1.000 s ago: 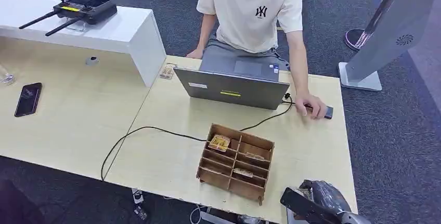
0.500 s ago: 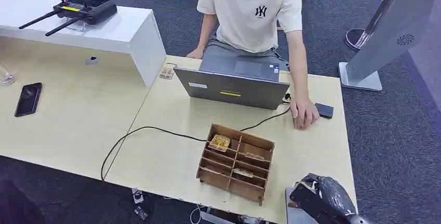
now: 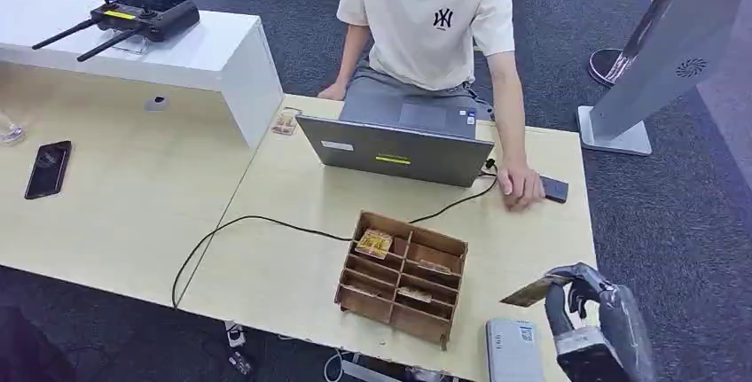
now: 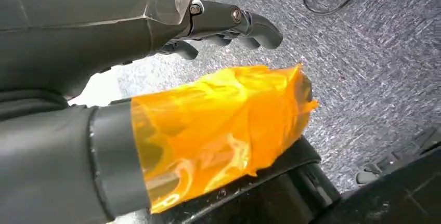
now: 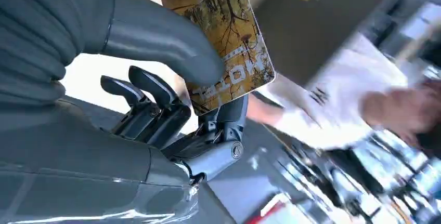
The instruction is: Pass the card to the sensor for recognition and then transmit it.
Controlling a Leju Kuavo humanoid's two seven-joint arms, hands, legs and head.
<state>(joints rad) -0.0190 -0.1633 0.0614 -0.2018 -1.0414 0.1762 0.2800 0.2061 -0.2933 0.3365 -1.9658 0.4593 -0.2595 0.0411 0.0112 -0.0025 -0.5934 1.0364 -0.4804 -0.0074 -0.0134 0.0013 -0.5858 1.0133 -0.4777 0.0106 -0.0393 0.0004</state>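
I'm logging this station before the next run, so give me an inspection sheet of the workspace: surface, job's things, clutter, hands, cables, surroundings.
Surface: pale wooden table, adjoining a second one on the left.
Job's things: card pinched in the right hand; grey card reader at the table's near edge; wooden divided tray with cards in several compartments.
Clutter: laptop, black phone, antenna controller on the white shelf.
Hands: right hand raised beside the reader, holding the card; left hand over the carpet, holding nothing, thumb wrapped in orange tape.
Cables: black cable crossing the table to the laptop.
Surroundings: seated person, hand by a small dark device; grey carpet; grey kiosk stand.
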